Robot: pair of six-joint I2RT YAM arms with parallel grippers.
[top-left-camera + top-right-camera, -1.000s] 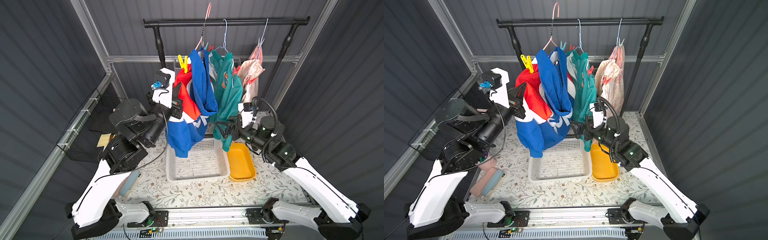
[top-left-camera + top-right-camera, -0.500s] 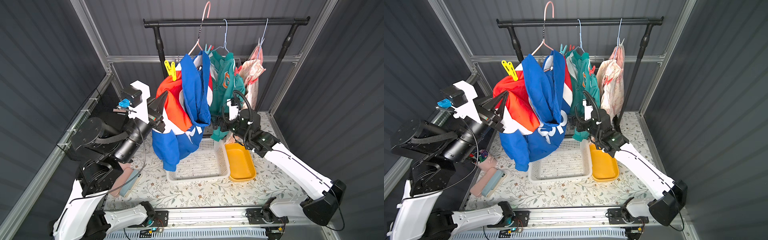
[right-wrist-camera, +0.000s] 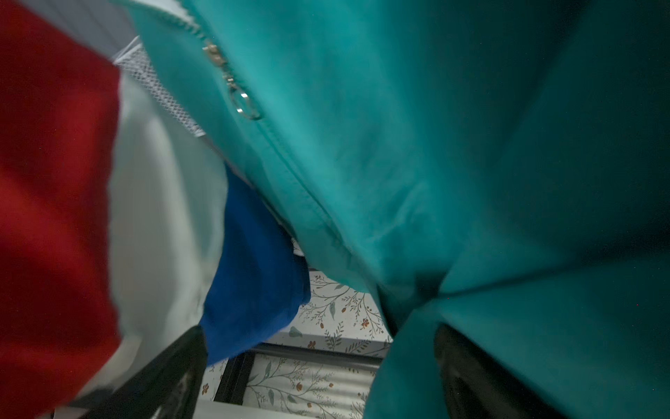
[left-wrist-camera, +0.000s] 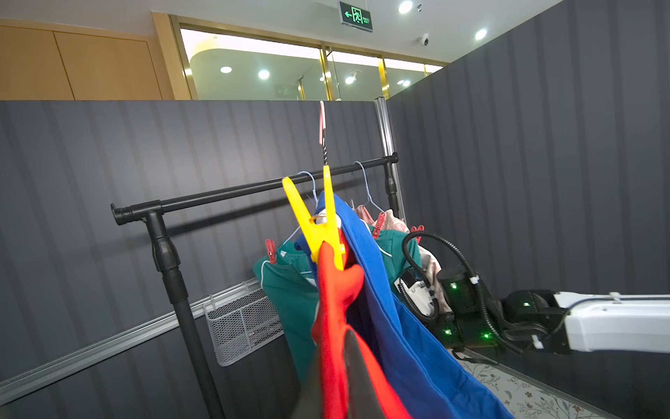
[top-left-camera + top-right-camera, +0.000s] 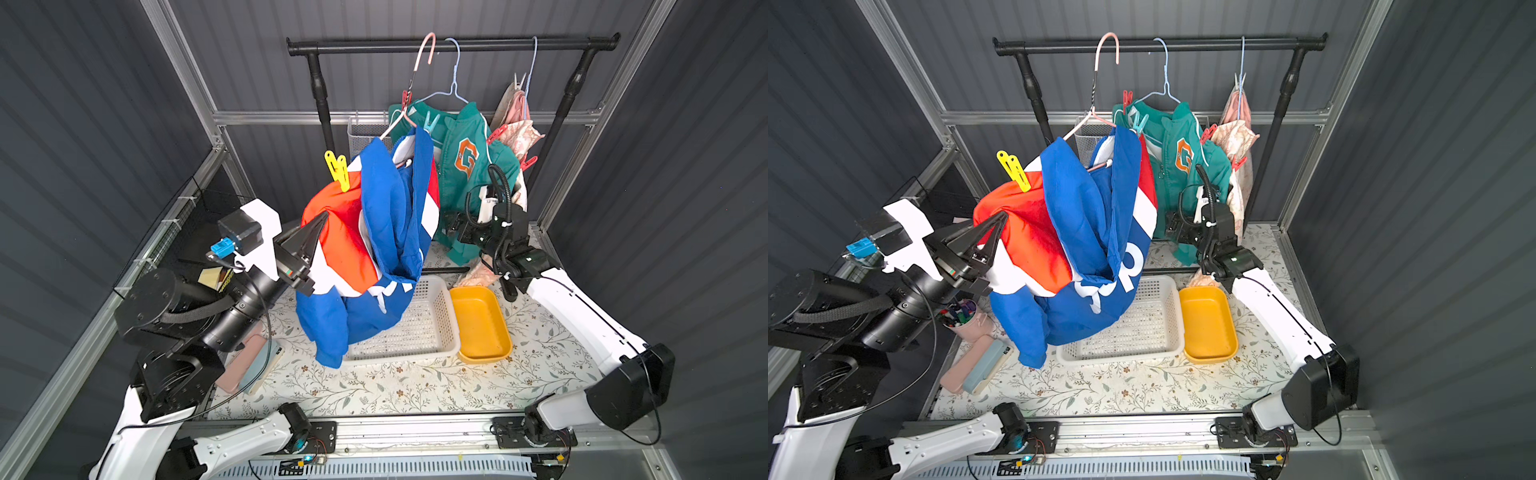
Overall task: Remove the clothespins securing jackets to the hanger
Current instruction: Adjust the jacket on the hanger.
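Against a second ago: dragging the blue jacket farther from the rail, toward the left and near side, with the left hand. Tipping the pink hanger over more steeply. Carrying the yellow clothespin lower and leftward in both top views. Stretching the right arm out straighter, bringing the right hand in against the lower front of the teal jacket. Baring that jacket's orange letter patch.

Left hand: pressing together, pinching the blue jacket's red panel.

Right hand: spreading wide under draping teal cloth, fingers standing apart in the right wrist view, clamping nothing.

Yellow clothespin: biting the red shoulder cloth at the top of the pulled-out blue jacket, above the left hand and well left of the other garments. Standing near upright in the left wrist view, long axis roughly vertical, handle ends splaying upward in a V, jaw end pointing down into the cloth.

Also clipping on: a red clothespin on the teal jacket's shoulder nearer the blue jacket, a teal clothespin just beside it, a second red clothespin on the far shoulder, beside the cream jacket.
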